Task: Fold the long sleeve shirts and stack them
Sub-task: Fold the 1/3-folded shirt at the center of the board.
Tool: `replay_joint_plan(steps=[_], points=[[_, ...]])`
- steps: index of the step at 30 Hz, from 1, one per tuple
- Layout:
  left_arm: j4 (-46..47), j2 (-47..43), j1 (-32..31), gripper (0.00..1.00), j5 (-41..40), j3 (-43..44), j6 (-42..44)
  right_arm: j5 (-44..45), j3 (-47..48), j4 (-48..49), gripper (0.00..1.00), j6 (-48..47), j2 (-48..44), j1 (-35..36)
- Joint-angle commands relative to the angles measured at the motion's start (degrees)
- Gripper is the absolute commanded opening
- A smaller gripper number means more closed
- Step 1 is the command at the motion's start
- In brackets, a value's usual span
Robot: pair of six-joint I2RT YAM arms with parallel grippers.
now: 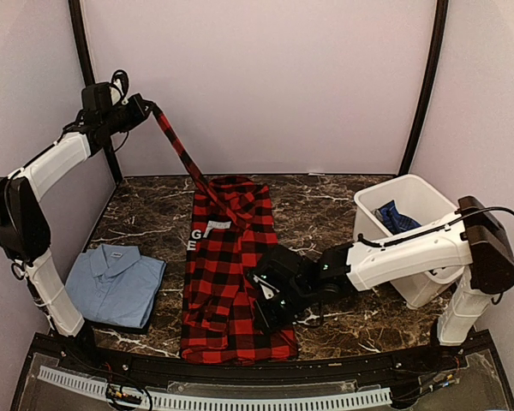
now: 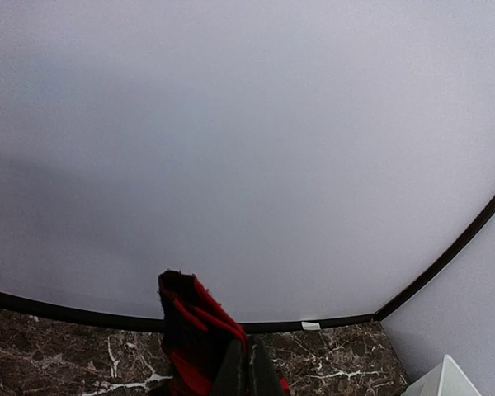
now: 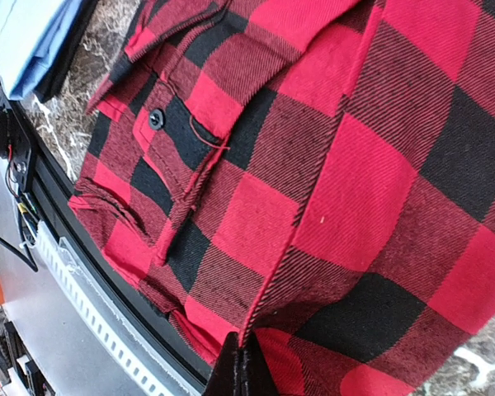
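Observation:
The red-and-black checked flannel shirt (image 1: 227, 282) lies lengthwise in the middle of the table, folded narrow, its white printed lettering showing. One sleeve (image 1: 178, 145) is stretched taut up to my left gripper (image 1: 150, 107), which is raised high at the back left and shut on the cuff (image 2: 190, 326). My right gripper (image 1: 270, 301) is low at the shirt's right edge and shut on a folded seam (image 3: 297, 247). A folded light blue collared shirt (image 1: 116, 284) rests at the front left. A dark blue patterned shirt (image 1: 398, 217) sits inside the bin.
A white plastic bin (image 1: 373, 214) stands at the right of the marble table (image 1: 325, 205), beside my right arm. Lilac walls with black corner posts enclose the back and sides. A black rail and cable tray (image 1: 240, 398) run along the near edge.

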Motion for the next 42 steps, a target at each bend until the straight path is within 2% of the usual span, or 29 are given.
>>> replay_joint_plan(steps=[1, 14, 26, 28, 31, 35, 38, 42], points=[[2.76, -0.84, 0.48, 0.0, 2.56, 1.97, -0.51, -2.76, 0.66, 3.69, 0.0, -0.63, 2.34, 0.6], [7.23, -4.53, -0.43, 0.0, 7.75, 1.72, 0.24, -4.41, 0.57, 6.57, 0.0, -0.58, 3.82, 0.59], [11.53, -10.06, -0.65, 0.0, 7.4, -15.12, -0.61, -6.88, -0.29, 9.92, 0.01, -0.12, 6.51, 0.6], [11.96, -10.71, -0.65, 0.0, 7.85, -17.26, -0.76, -6.96, -0.28, 10.01, 0.08, -0.37, 6.06, 0.6], [12.88, -11.75, -0.72, 0.0, 9.16, -20.22, -1.32, -6.07, 0.81, 8.81, 0.26, -1.39, 4.99, 0.59], [14.36, -13.95, -1.01, 0.0, 10.95, -25.16, -2.71, -3.85, 3.37, 5.62, 0.39, -3.06, 3.3, 0.3], [14.57, -15.63, -1.16, 0.0, 11.9, -28.51, -3.01, -1.85, 4.39, 3.33, 0.43, -4.15, 1.4, -0.78], [15.14, -15.98, -1.62, 0.0, 17.34, -30.81, -3.39, 0.73, 3.66, 2.21, 0.45, -5.23, -2.13, -4.65]])
